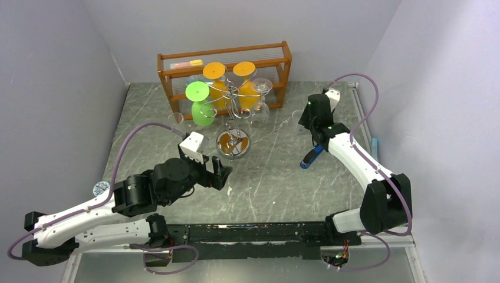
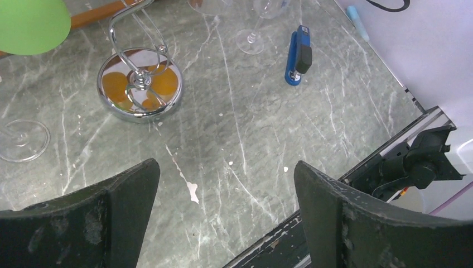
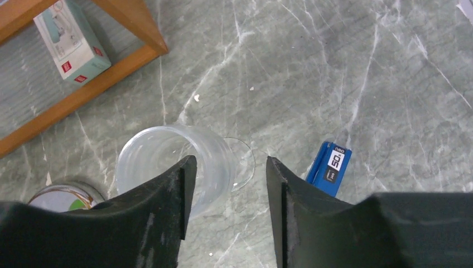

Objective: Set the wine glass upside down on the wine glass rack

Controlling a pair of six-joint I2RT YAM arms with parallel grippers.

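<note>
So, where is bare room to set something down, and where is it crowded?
Bare marble lies in the middle, bordered by the rack's round base, the blue stapler and the mounting rail. It is crowded at the back: coloured glasses hanging on the rack, clear glasses standing beside it, the wooden shelf behind.

A robot test cell in a lab, not a home. Plain pale walls (image 1: 53, 88) box in a grey marbled worktop (image 1: 277, 177) on three sides. A left arm (image 1: 82, 219) and a right arm (image 1: 357, 158) are bolted to a black rail (image 1: 253, 236) at its near edge, with purple cables (image 1: 141, 125) looping free. The household things look staged: a wooden shelf (image 1: 224, 56), a wire rack (image 1: 231, 118) hung with coloured glasses (image 1: 202, 112), a blue stapler (image 1: 311, 158).
</note>
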